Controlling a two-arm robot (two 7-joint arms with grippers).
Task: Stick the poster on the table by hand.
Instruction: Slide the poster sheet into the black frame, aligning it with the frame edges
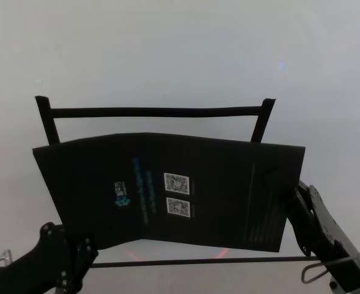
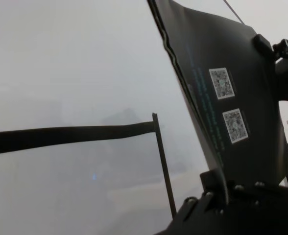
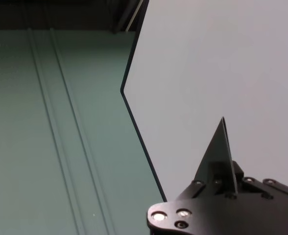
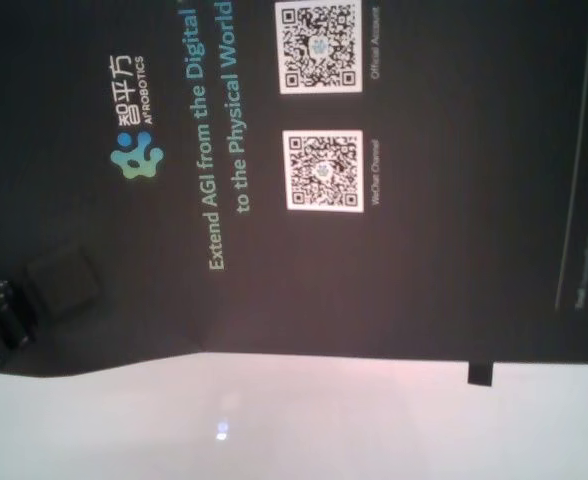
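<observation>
"Extend AGI from the Digital World to the Physical World" on poster

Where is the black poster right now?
In the head view, the poster is centred, held above the table between the left claw and right claw, overlapping the tape frame.

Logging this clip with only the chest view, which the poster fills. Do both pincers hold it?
Observer: Yes; in the head view the left pincer grips the poster at its near left corner, the right pincer at its right edge.
Operator: Is it flat on the table?
Observer: No; the left wrist view shows it lifted off the table, tilted and bowed.
Operator: Any placement guide?
Observer: A black tape frame lies on the table, partly under the poster.
</observation>
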